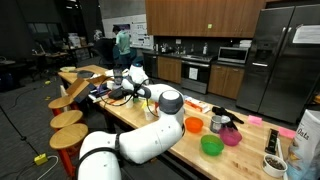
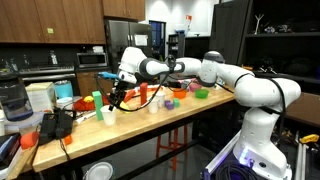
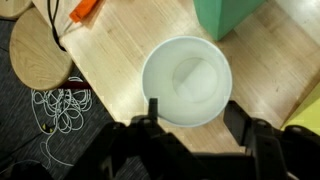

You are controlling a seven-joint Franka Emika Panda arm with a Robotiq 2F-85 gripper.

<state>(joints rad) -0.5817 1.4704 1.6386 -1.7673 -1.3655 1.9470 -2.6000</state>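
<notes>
Although both exterior views took in a crowded kitchen workspace, the wrist view told the most. The long wooden desk (image 3: 120, 60) lay beneath the end effector (image 3: 192, 105), and its edge ran just under the wrist with dark floor beyond. The white arm (image 2: 235, 78) reached out across that desk. A round wooden stool (image 3: 40, 50) stood on the floor, well off to the left of the end effector as the wrist camera saw it. A green block (image 3: 225, 15) sat on the desk ahead of the end effector and a little to its right, just beyond the cup.

The white cup (image 3: 187, 78) stood upright and empty on the desk, straight below the end effector and centred between its fingers, near the desk's edge. The end effector was closing, with its jaws partly open on either side of the rim. Whether the pads touched the wall could not be told.

The cup looked light, thin-walled and smooth, probably plastic or paper. It would likely flex or crush under a hard squeeze, and it could slide or tip at a sideways nudge. The best hold seemed to be a gentle one across opposite sides of the wall, just below the rim.

A loose coil of white cable (image 3: 62, 105) lay on the floor below and to the left. A small orange object (image 3: 85, 8) rested on the desk, far ahead on the left.
</notes>
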